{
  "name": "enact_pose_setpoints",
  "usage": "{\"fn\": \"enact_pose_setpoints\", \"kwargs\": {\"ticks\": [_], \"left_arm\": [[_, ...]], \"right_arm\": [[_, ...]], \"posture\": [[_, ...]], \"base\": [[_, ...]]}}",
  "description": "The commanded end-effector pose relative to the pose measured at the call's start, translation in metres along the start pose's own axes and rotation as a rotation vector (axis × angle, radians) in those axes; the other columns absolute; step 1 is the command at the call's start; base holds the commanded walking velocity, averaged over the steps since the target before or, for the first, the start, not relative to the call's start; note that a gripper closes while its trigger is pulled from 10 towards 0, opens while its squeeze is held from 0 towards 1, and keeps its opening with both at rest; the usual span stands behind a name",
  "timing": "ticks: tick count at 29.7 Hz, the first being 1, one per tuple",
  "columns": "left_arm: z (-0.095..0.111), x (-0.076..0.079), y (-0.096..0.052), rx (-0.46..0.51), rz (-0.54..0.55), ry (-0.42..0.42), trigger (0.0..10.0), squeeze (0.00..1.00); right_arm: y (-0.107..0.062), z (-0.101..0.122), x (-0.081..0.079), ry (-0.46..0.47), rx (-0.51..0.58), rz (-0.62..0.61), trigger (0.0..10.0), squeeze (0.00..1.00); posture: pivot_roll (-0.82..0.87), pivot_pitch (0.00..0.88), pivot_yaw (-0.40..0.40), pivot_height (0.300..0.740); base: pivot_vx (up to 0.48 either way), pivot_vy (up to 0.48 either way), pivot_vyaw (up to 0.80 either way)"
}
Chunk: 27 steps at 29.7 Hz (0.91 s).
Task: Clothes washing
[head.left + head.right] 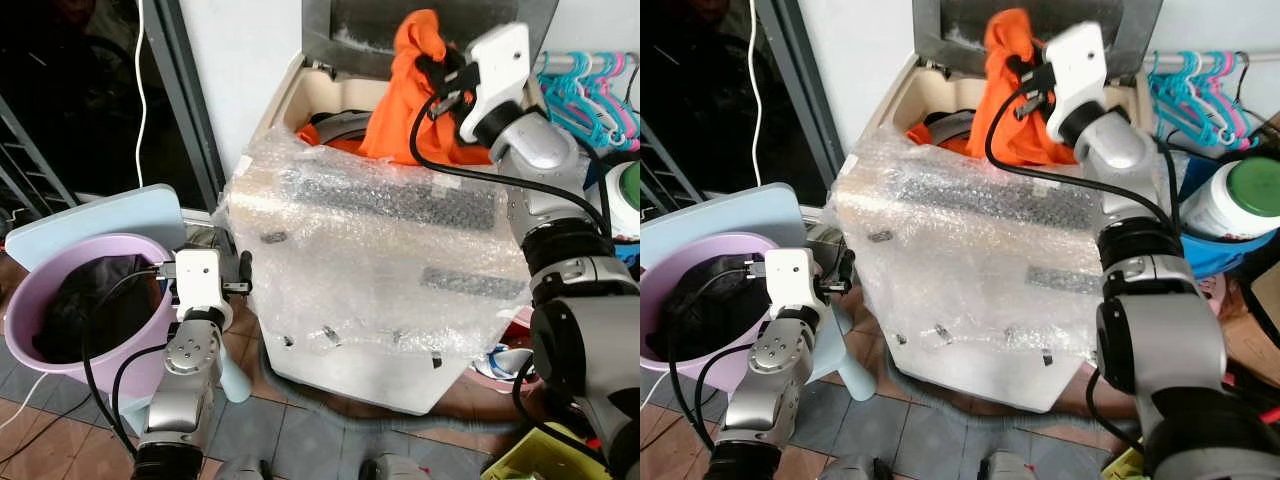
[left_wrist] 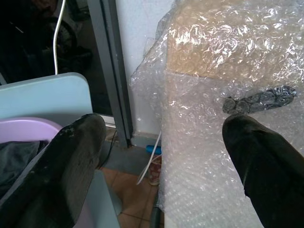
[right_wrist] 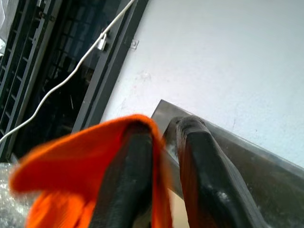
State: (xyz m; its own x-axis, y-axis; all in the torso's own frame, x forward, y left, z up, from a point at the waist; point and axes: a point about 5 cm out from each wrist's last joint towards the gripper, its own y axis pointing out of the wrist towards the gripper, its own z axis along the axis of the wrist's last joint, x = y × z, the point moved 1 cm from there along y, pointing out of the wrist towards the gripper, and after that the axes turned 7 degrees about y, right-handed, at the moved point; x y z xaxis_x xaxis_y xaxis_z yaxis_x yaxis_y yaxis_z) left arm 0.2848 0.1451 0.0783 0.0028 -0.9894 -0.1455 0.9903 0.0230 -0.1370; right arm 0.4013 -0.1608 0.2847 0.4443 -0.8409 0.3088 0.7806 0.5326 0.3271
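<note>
An orange garment (image 1: 405, 95) hangs over the open top of a washing machine (image 1: 380, 260) wrapped in bubble wrap. My right gripper (image 1: 432, 68) is shut on the garment's upper end, holding it above the tub; the wrist view shows orange cloth (image 3: 71, 180) pinched between the black fingers (image 3: 128, 185). Part of the garment drapes down into the tub. My left gripper (image 1: 243, 275) is open, low beside the machine's left side, with nothing between its fingers (image 2: 61, 166). A purple basin (image 1: 75, 300) holding dark clothes (image 1: 85, 295) sits to its left.
A pale blue stool (image 1: 90, 225) stands behind and under the basin. A dark doorway with a white cable (image 1: 140, 90) is at the left. Hangers (image 1: 590, 90) and a green-lidded jar (image 1: 1240, 195) crowd the right. The machine's lid (image 1: 350, 25) stands raised at the back.
</note>
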Motion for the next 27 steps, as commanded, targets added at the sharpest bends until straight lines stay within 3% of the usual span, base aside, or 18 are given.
{"fn": "enact_pose_setpoints", "kwargs": {"ticks": [1,10,12,13,14,15,16,17,18,20,21,23,24,27], "left_arm": [[0.004,0.001,0.003,0.006,-0.004,0.002,10.0,0.0],[0.001,-0.001,0.001,-0.018,0.024,-0.014,10.0,0.0],[0.0,-0.001,0.001,-0.024,0.018,-0.01,10.0,0.0],[0.0,-0.001,0.001,-0.024,0.018,-0.01,10.0,0.0],[0.0,0.0,0.001,-0.026,0.01,-0.004,10.0,0.0],[0.0,0.0,0.001,-0.026,0.01,-0.004,10.0,0.0],[0.0,0.001,0.001,-0.027,0.004,-0.001,10.0,0.0],[-0.001,0.002,0.0,-0.031,0.001,0.004,10.0,0.0],[-0.001,0.002,0.0,-0.033,0.002,0.004,10.0,0.0],[-0.002,0.001,0.0,-0.038,0.005,0.003,10.0,0.0],[-0.004,0.001,-0.001,-0.047,0.012,0.002,10.0,0.0],[-0.004,0.001,-0.001,-0.05,0.014,0.001,10.0,0.0],[-0.005,0.001,-0.002,-0.054,0.015,0.001,10.0,0.0],[-0.005,0.001,-0.003,-0.056,0.016,0.0,10.0,0.0]], "right_arm": [[-0.004,-0.005,-0.004,0.013,-0.025,0.04,10.0,1.0],[-0.024,-0.033,-0.023,0.048,-0.123,0.01,10.0,1.0],[-0.034,-0.052,-0.029,0.009,-0.227,-0.018,10.0,1.0],[-0.034,-0.052,-0.029,0.009,-0.227,-0.018,10.0,1.0],[-0.037,-0.063,-0.018,0.035,-0.304,-0.125,10.0,1.0],[-0.037,-0.063,-0.018,0.035,-0.304,-0.125,10.0,1.0],[-0.039,-0.07,-0.01,0.057,-0.355,-0.201,10.0,1.0],[-0.043,-0.067,0.021,0.189,-0.356,-0.442,10.0,1.0],[-0.048,-0.063,0.037,0.247,-0.329,-0.561,10.0,1.0],[-0.058,-0.057,0.056,0.294,-0.301,-0.695,10.0,1.0],[-0.067,-0.054,0.065,0.252,-0.298,-0.758,10.0,1.0],[-0.073,-0.054,0.068,0.215,-0.299,-0.774,10.0,1.0],[-0.082,-0.053,0.068,0.161,-0.301,-0.798,10.0,1.0],[-0.086,-0.051,0.065,0.095,-0.297,-0.775,10.0,1.0]], "posture": [[-0.08,0.0,0.027,0.74],[-0.07,0.0,0.024,0.74],[-0.07,0.0,0.027,0.74],[-0.07,0.0,0.027,0.74],[-0.07,0.0,0.032,0.74],[-0.07,0.0,0.032,0.74],[-0.08,0.0,0.033,0.74],[-0.08,0.0,0.032,0.74],[-0.08,0.0,0.029,0.74],[-0.08,0.0,0.026,0.74],[-0.08,0.0,0.02,0.74],[-0.08,0.0,0.019,0.74],[-0.08,0.0,0.015,0.74],[-0.07,0.0,0.012,0.74]], "base": [[0.0,0.0,0.0],[0.0,0.0,0.0],[0.0,0.0,0.0],[0.0,0.0,0.0],[0.0,0.0,0.0],[0.0,0.0,0.0],[0.0,0.0,0.0],[0.0,0.0,0.0],[0.0,0.0,0.0],[0.0,0.0,0.0],[0.0,0.0,0.0],[0.0,0.0,0.0],[0.0,0.0,0.0],[0.0,0.0,0.0]]}}
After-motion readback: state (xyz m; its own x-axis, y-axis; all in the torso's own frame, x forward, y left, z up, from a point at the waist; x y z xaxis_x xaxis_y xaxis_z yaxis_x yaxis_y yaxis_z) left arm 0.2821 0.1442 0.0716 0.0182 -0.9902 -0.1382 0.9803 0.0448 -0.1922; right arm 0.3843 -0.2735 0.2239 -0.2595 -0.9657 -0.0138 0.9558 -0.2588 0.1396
